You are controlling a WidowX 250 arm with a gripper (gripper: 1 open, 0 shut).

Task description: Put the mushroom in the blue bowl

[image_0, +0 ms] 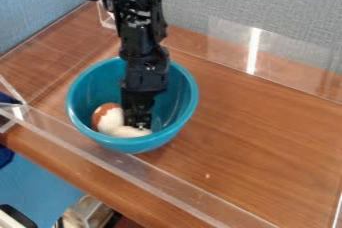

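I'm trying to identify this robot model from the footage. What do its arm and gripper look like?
The arm is black throughout, built from blocky, boxy segments stacked one on another, with a bulkier rounded joint at the top. Thin dark cables seem to run along the upper segments. It narrows toward a slim black gripper with short dark fingers. No logos or markings are legible at this resolution.

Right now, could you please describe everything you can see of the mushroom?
The mushroom is a small toy with a rounded reddish-brown cap and a thick cream-white stem, seemingly soft plush. It lies on its side at the bottom of the blue bowl, toward its left inner wall. The gripper stands right beside its stem; whether they touch is unclear.
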